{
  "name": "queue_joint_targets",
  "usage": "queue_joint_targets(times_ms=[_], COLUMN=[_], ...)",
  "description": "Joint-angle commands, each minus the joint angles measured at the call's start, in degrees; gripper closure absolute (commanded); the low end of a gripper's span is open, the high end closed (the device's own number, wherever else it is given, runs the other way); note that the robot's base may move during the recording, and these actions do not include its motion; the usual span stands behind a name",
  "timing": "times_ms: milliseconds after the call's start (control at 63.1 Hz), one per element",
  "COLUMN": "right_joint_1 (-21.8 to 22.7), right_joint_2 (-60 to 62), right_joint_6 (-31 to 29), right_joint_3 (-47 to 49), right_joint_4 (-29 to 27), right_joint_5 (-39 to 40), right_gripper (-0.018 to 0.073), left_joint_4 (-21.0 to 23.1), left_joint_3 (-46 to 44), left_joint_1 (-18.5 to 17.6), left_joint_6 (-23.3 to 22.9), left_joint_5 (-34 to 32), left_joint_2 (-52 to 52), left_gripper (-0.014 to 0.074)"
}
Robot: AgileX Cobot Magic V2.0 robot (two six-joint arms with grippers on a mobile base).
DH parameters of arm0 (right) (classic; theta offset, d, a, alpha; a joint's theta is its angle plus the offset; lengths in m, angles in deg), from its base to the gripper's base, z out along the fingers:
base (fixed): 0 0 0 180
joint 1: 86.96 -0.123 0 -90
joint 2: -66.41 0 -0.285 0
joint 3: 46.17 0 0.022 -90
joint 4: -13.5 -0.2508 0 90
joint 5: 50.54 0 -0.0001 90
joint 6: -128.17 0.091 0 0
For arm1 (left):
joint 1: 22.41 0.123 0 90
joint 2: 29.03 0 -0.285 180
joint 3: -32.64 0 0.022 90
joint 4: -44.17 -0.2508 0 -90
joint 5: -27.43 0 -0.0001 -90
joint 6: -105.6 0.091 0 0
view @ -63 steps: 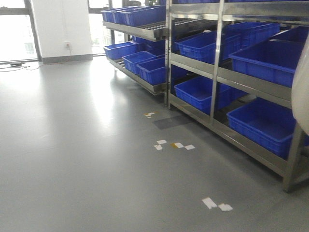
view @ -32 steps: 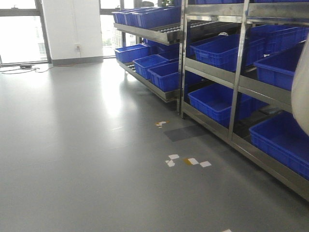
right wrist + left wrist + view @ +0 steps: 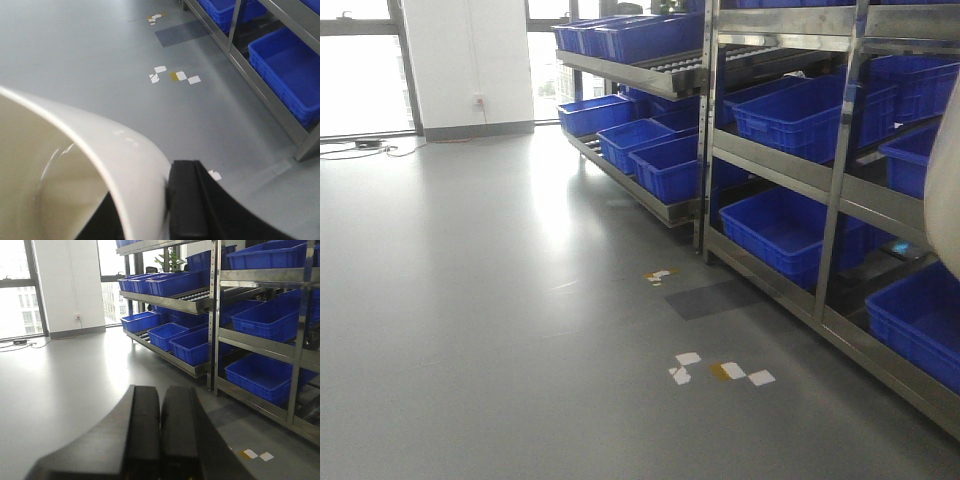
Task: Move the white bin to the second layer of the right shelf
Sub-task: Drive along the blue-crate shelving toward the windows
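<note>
The white bin fills the lower left of the right wrist view, held above the grey floor with its open inside facing the camera. My right gripper is shut on its rim wall, with one black finger outside and the other inside. In the front view only the bin's edge shows, at the far right. My left gripper is shut with nothing in it, its pads touching. A steel rack level with roller lanes, the right shelf second layer, stands far ahead, bare at its near end.
Steel racks loaded with blue crates run along the right side. Tape marks and a dark patch lie on the grey floor. A white wall pillar and windows are at the back left.
The whole front view has shifted. The racks and floor marks slid right and lower and look nearer. The bin stays at the right edge in my right gripper.
</note>
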Motion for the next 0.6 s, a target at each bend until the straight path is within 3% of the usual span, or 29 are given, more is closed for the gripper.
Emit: queue_joint_targets(times_ms=[0, 586], right_joint_1=[0.29, 0.29], right_joint_2=[-0.31, -0.31], right_joint_6=[0.01, 0.01], right_joint_3=[1.97, 1.97], right_joint_4=[-0.12, -0.12], right_joint_5=[5.14, 5.14], right_gripper=[0.0504, 0.0504], left_joint_4=[0.29, 0.29], left_joint_3=[1.90, 1.90], left_joint_1=[-0.13, -0.13], left_joint_6=[-0.43, -0.43], left_joint_5=[-4.91, -4.91], left_joint_2=[0.76, 0.76], left_gripper=[0.0512, 0.0512])
